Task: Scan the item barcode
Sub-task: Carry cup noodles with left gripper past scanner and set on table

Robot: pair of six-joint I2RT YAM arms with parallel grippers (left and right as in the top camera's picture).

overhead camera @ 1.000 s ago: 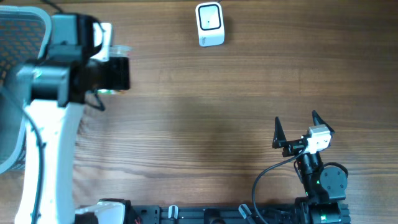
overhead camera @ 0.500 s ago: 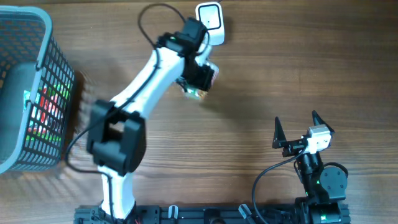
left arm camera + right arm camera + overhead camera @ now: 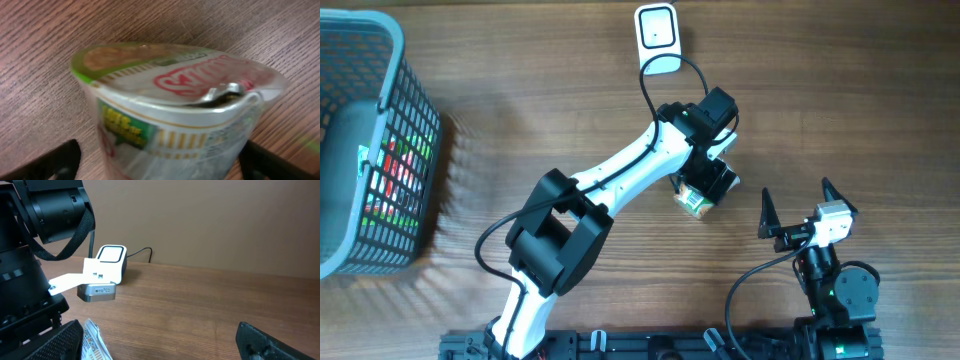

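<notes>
A cup of instant noodles, white with a green-rimmed lid and red lettering, rests on the wooden table right of centre. It fills the left wrist view, and its edge shows in the right wrist view. My left gripper straddles the cup with its jaws open; a gap shows beside the left finger. The white barcode scanner stands at the table's far edge, also seen as the scanner from the right wrist. My right gripper rests near the front, open and holding nothing.
A grey mesh basket with packaged goods inside stands at the far left. The left arm stretches diagonally across the middle of the table. The arm's own cable loops beside its wrist.
The left arm swung from the basket past the scanner to right of centre, carrying the cup. Its jaws have widened and the cup now sits on the table. The right arm stayed still.
</notes>
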